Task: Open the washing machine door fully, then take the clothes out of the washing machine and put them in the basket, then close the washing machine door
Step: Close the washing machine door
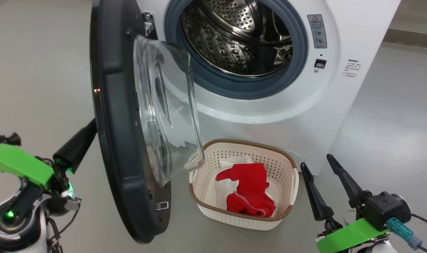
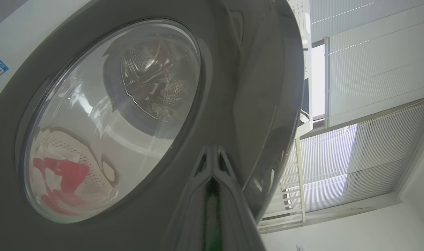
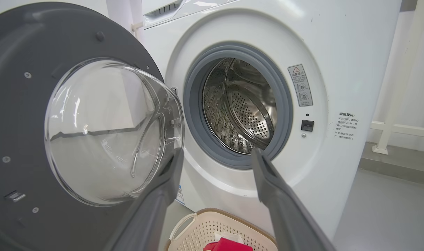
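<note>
On the floor point(image 1: 375, 123), close to the front foot of the washing machine point(image 1: 304, 116), the basket point(image 1: 234, 219) holds the clothes point(image 1: 250, 189), red with white parts. The washing machine door point(image 1: 111, 105) stands swung out from the open drum point(image 1: 234, 38), and the left gripper point(image 1: 90, 129), its fingers pressed together, touches the door's outer side with its tips. The right gripper point(image 1: 316, 161) hovers just beside the basket's right side with its fingers spread apart.

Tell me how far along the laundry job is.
Done: the washing machine door stands open, the drum looks empty, and the clothes lie in the basket. In hand: the shut left gripper sits at the door's outer face. Left: closing it. The right gripper is open and empty.
</note>
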Tool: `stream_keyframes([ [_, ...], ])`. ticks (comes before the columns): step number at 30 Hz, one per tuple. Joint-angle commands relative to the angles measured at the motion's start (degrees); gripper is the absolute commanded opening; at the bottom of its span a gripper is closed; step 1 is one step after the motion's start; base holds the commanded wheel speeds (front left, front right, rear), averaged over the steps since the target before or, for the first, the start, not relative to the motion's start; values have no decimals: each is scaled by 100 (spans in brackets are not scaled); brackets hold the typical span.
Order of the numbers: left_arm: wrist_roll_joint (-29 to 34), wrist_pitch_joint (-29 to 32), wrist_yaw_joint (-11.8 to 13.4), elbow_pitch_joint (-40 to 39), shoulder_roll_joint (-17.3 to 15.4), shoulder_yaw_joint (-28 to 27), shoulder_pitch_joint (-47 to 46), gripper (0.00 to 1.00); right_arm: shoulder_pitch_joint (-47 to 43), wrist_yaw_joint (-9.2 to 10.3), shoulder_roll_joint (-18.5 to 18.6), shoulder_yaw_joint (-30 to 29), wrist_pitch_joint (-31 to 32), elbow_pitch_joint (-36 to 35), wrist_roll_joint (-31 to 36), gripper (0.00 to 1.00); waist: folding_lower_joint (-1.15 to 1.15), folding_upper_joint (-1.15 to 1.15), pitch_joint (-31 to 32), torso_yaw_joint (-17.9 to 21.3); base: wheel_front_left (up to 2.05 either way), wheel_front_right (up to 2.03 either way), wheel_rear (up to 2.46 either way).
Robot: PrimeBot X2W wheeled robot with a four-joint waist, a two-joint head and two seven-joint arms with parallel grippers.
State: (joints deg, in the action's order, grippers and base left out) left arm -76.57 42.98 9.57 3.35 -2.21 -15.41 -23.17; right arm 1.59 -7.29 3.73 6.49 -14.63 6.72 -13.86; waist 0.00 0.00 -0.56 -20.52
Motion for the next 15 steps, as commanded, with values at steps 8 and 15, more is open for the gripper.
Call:
stream_keyframes([
  [8,-169,-147,14,-216,-67,129,117,0,97,-20,28,162,-37,-127,60,100,0,0,-12,55,0,0,0],
  [15,396,-585,-223,-261,-257,189,228,17,116,-20,63,174,-37,-133,55,100,0,0,-73,85,0,0,0],
])
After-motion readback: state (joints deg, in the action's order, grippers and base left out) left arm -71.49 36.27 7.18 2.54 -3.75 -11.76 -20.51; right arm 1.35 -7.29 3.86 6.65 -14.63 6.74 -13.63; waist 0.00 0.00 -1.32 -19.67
